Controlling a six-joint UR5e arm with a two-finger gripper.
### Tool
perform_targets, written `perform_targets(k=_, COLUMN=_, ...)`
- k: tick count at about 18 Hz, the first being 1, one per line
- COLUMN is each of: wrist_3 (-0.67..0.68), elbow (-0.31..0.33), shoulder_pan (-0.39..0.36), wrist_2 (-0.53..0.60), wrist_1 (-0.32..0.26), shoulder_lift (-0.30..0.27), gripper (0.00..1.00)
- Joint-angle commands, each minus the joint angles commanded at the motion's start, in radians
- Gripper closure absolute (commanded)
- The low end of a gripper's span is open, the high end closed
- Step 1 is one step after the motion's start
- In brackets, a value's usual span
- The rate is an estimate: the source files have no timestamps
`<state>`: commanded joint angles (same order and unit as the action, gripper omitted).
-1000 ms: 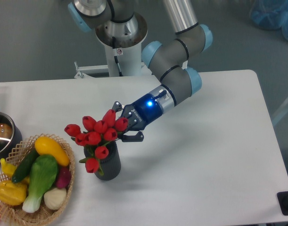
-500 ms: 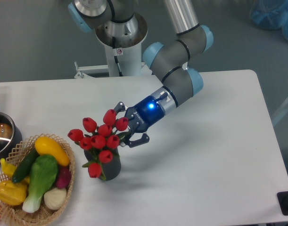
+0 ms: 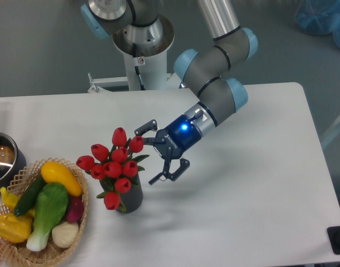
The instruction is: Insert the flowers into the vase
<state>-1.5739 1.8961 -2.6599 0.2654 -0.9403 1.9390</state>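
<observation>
Spread wide and holding nothing, my black two-finger gripper is hovering just to the right of the bunch of red artificial tulips with green stems; its upper finger is ending near the rightmost bloom. I am seeing the tulips standing in the dark grey ribbed cylindrical vase on the white table, beside a woven wicker basket of vegetables.
</observation>
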Motion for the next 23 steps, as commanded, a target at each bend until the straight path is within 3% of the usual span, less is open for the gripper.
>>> perform_targets(k=5, wrist_3=0.009, elbow=-0.054, shoulder_pan=-0.05, wrist_2=0.03, wrist_1=0.0, shoulder_lift=-0.032, gripper=0.0)
perform_targets(k=12, wrist_3=0.0, elbow=-0.167, shoulder_pan=-0.182, wrist_2=0.48, wrist_1=0.011, shoulder_lift=-0.071, gripper=0.0)
perform_targets(k=14, wrist_3=0.0, elbow=-0.218, shoulder_pan=-0.204, wrist_2=0.599, wrist_1=0.015, shoulder_lift=-0.066, gripper=0.0)
perform_targets(k=18, wrist_3=0.021, elbow=-0.302, shoulder_pan=-0.216, wrist_2=0.957, wrist_1=0.037, shoulder_lift=-0.014, gripper=0.0)
perform_targets(k=23, wrist_3=0.014, elbow=-0.304, shoulder_pan=-0.255, wrist_2=1.029, wrist_1=0.031, shoulder_lift=0.018, gripper=0.0)
